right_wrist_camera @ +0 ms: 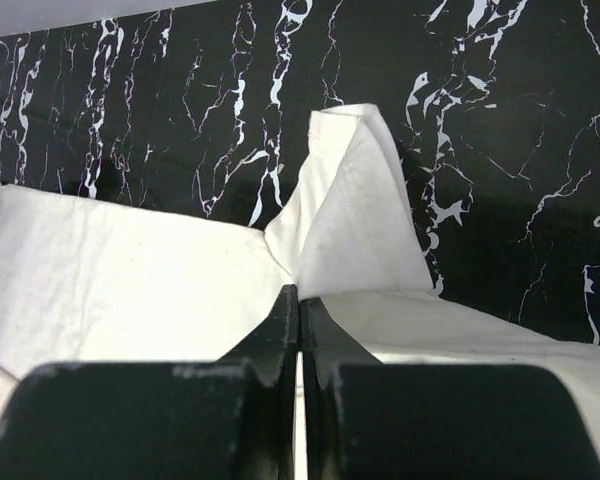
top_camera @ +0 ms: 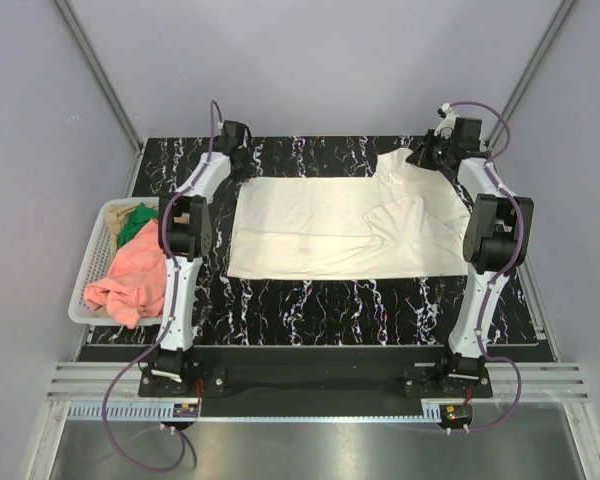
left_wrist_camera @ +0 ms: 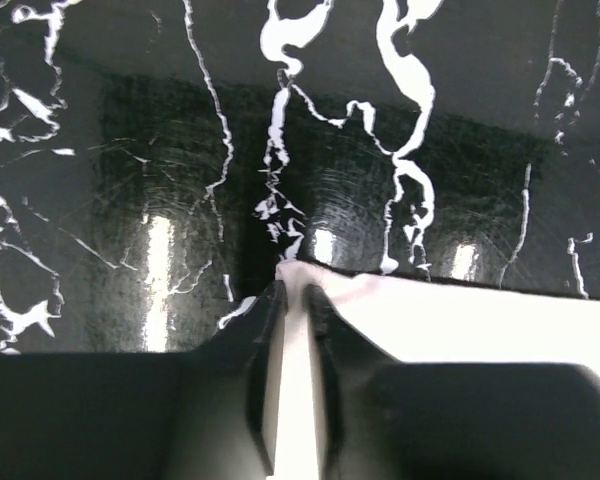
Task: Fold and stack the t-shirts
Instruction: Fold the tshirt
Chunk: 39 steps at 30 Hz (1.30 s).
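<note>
A large cream-white t-shirt (top_camera: 320,225) lies spread on the black marbled table, its right part folded over. My left gripper (top_camera: 242,165) sits at the shirt's far left corner. In the left wrist view its jaws (left_wrist_camera: 295,290) stand narrow with a bunched strip of the cream cloth (left_wrist_camera: 480,320) pinched between them. My right gripper (top_camera: 420,158) is at the far right by the sleeve. Its jaws (right_wrist_camera: 299,295) are pressed together on a fold of the cloth (right_wrist_camera: 110,280), and the sleeve (right_wrist_camera: 355,210) rises just beyond the tips.
A white mesh basket (top_camera: 80,300) stands at the table's left edge, holding a salmon-pink shirt (top_camera: 130,280), a green one (top_camera: 135,225) and a tan one (top_camera: 140,209). Grey walls enclose the table on three sides.
</note>
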### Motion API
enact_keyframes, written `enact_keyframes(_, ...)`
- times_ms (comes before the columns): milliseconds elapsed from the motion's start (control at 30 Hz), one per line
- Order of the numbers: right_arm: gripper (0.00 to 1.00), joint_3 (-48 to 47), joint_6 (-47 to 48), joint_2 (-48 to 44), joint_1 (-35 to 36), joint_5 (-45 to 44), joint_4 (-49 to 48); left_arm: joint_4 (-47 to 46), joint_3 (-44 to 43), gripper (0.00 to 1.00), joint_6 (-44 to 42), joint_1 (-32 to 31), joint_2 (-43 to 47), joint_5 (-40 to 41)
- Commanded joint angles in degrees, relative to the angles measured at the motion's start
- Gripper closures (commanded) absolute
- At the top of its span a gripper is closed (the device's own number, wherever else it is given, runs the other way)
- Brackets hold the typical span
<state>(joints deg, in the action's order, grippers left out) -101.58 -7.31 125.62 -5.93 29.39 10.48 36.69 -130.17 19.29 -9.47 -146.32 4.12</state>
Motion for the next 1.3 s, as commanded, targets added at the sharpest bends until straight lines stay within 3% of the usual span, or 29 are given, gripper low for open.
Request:
enact_keyframes(0, 1.0, -0.2, 1.16, -4.25, 0.48, -1.26, -2.31, -1.88, -2.63, 0.94, -0.57, 0.25, 0.07, -2.71)
enact_keyframes(33, 1.0, -0.02, 1.42, -4.59, 0.48, -1.78, -2.31, -1.88, -2.63, 1.0, -0.57, 0.25, 0.42, -3.06)
enact_keyframes(400, 1.0, 4.9, 3.18, -9.43, -1.8, -8.02, -2.75, -4.78, 5.01, 1.0, -0.04, 0.33, 12.02, -3.77)
enact_keyframes(833, 1.0, 14.21, 3.53, -15.75, -3.56, -11.54, -7.22, -5.4, 12.56, 1.0, -0.39, 0.33, 17.82, -4.65)
enact_keyframes(1267, 1.0, 25.02, 0.55, -25.16, -3.73, -20.94, -9.95, -6.8, 24.25, 1.0, -2.68, 0.25, 24.68, -1.66)
